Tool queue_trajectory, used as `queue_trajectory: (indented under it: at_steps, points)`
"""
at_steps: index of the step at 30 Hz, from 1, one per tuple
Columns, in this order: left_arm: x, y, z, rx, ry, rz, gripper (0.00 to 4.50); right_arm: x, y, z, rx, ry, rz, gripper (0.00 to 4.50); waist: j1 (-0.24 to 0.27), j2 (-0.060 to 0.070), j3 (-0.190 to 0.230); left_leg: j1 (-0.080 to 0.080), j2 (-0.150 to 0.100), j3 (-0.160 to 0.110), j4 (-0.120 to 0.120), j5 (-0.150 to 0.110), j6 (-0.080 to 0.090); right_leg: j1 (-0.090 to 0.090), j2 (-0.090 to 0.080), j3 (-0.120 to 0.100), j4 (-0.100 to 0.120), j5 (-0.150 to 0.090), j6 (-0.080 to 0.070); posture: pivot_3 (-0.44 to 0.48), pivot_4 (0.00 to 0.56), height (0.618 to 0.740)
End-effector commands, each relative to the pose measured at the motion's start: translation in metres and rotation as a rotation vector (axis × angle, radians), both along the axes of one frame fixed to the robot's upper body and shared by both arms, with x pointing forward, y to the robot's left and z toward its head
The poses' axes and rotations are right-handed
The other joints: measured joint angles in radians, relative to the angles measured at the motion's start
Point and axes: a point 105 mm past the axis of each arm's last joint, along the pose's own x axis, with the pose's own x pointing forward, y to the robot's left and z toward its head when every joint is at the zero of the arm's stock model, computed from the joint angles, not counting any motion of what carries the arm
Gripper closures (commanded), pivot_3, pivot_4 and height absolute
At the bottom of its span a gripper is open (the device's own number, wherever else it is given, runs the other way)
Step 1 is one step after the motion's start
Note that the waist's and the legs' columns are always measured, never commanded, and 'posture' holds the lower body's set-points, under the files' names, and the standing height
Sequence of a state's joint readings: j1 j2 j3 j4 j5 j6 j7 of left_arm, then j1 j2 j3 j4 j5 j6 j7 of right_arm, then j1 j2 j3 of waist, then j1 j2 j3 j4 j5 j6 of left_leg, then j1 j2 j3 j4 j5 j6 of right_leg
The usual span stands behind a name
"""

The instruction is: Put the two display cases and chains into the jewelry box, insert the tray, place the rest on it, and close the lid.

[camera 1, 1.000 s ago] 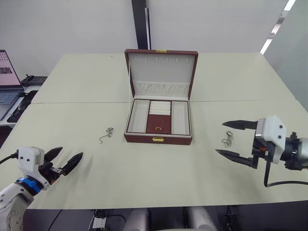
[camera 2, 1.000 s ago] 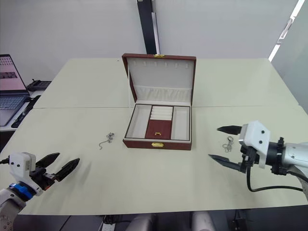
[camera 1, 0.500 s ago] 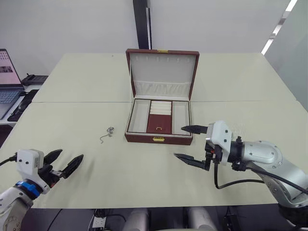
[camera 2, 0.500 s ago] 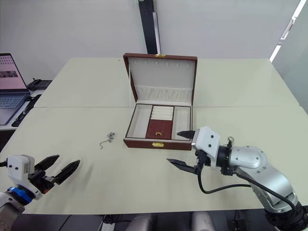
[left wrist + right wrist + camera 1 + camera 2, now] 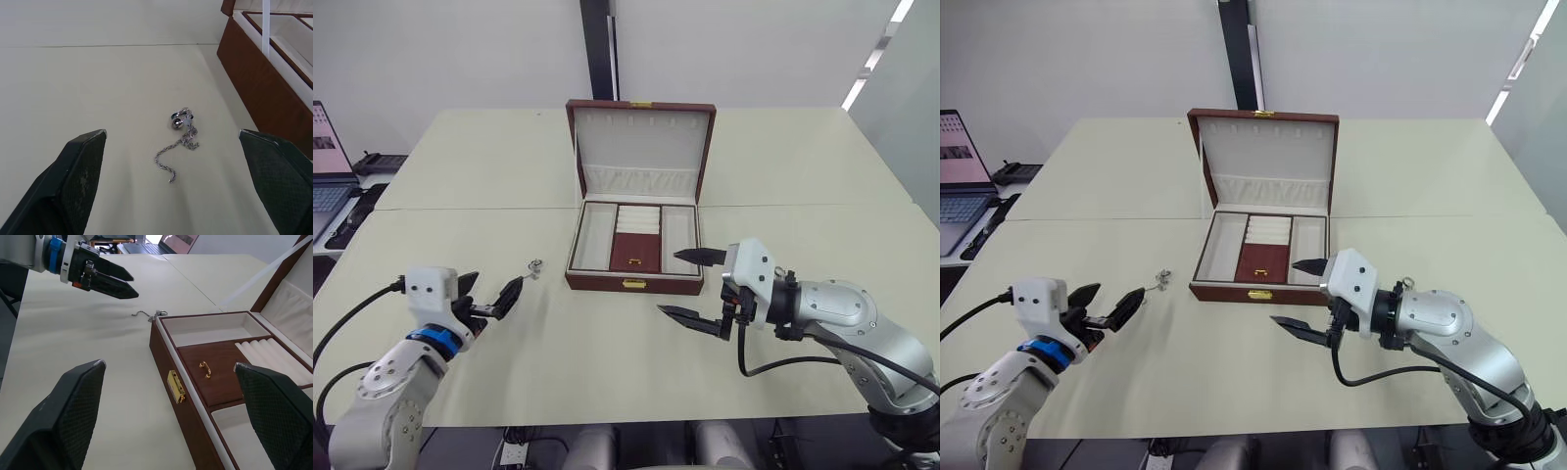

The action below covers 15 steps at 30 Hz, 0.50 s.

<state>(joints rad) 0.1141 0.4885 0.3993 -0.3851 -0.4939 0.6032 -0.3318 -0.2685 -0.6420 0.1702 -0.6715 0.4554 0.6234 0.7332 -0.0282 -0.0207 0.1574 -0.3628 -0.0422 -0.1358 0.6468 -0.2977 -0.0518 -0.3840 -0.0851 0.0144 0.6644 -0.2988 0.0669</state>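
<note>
The jewelry box [image 5: 634,282] stands mid-table with its lid [image 5: 643,147] upright and open. The tray [image 5: 636,238] sits inside it, showing cream side compartments and a dark red centre. A thin silver chain [image 5: 530,269] lies on the table left of the box. My left gripper [image 5: 489,294] is open just short of that chain [image 5: 180,137], which lies between the lines of its fingers. My right gripper [image 5: 670,283] is open at the box's front right corner, holding nothing. A second chain [image 5: 1402,286] peeks out behind the right arm. The display cases are out of view.
A laptop [image 5: 327,166] and dark devices [image 5: 374,162] sit at the far left, off the table. A seam [image 5: 470,208] crosses the table behind the box front. A black post [image 5: 599,49] rises behind the table.
My left gripper has moved forward and right, up to the left chain. My right gripper swung from the right chain to the box front a second ago and has since edged slightly left.
</note>
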Motion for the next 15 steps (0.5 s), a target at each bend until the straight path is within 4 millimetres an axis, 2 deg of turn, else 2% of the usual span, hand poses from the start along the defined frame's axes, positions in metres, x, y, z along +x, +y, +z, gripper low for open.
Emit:
queue_trajectory:
  at_steps: [1, 6, 15]
  points:
    - [0.01, 0.005, -0.002, 0.062, 0.044, 0.072, 0.0, -0.003, 0.004, 0.012, 0.026, -0.04, 0.019, 0.03, -0.001, 0.0, 0.0, 0.0, 0.0, 0.0, 0.0, 0.0, 0.0, 0.0, 0.0, 0.0, 0.0, 0.0, 0.0, 0.0, 0.15, 0.74]
    - [0.026, -0.005, -0.006, 0.068, 0.094, 0.101, 0.0, -0.006, 0.005, 0.009, 0.022, -0.029, 0.026, 0.03, 0.0, 0.0, 0.0, 0.0, 0.0, 0.0, 0.0, 0.0, 0.0, 0.0, 0.0, 0.0, 0.0, 0.0, 0.0, 0.0, 0.15, 0.74]
    - [0.035, -0.03, -0.006, 0.043, 0.118, 0.052, 0.0, -0.009, 0.003, 0.004, 0.013, -0.017, 0.029, 0.03, 0.0, 0.0, 0.0, 0.0, 0.0, 0.0, 0.0, 0.0, -0.001, -0.001, 0.0, 0.0, 0.0, 0.0, 0.0, 0.0, 0.15, 0.74]
